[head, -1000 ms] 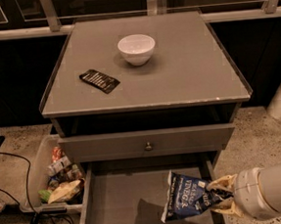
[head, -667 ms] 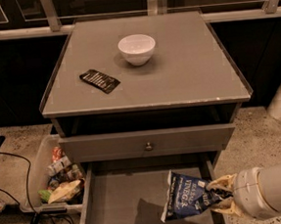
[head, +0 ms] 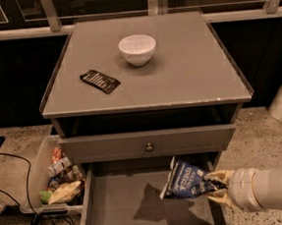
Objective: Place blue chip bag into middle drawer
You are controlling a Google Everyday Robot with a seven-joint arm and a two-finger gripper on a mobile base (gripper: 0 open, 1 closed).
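The blue chip bag [head: 184, 180], dark-blue foil with white lettering, hangs tilted above the right part of the open middle drawer [head: 114, 205], casting a shadow on the drawer's flat grey floor. My gripper [head: 212, 187] comes in from the lower right on a white arm and is shut on the bag's right end. The bag is held above the floor, not resting on it.
A closed drawer front with a round knob [head: 149, 146] sits above the open drawer. On the cabinet top [head: 192, 75] are a white bowl [head: 137, 48] and a flat black packet [head: 100, 81]. A bin of snacks [head: 55, 178] and cables stand on the floor at left.
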